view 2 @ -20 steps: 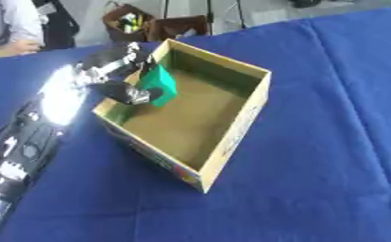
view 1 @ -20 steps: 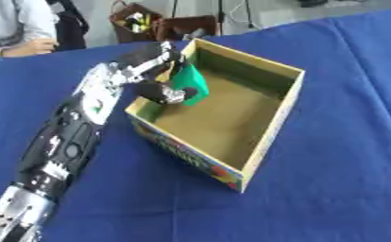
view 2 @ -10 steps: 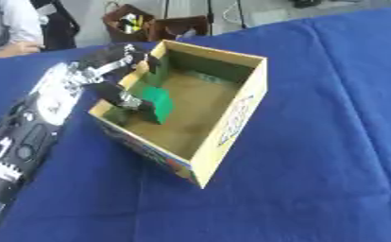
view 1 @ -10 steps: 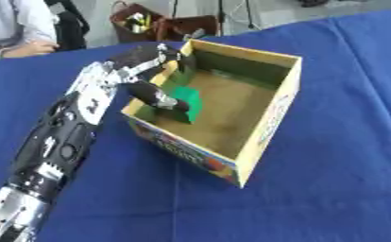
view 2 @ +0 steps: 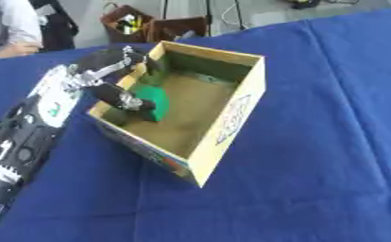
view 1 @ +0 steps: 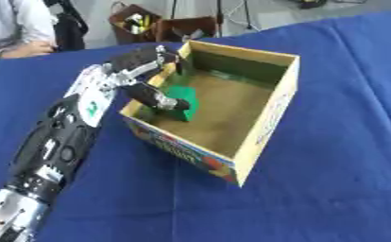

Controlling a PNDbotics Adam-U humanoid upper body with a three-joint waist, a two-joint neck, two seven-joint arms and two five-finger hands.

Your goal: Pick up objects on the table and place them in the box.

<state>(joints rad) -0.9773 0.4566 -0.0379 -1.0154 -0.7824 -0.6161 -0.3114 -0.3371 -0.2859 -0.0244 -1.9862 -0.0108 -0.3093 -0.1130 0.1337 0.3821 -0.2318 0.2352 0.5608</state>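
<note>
Left hand [view 1: 141, 71] over box [view 1: 269, 113] rim, fingers spread, holding nothing, green thing [view 1: 181, 100] lying inside, looks dropped off.

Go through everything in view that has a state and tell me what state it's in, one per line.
Box: open-topped, upright on the blue table, holding one green object.
Green object: inside the box, lying on its floor by the left wall.
Left hand: over the box's left wall, thumb beside the green object, fingers spread.
Right hand: not in view.
</note>
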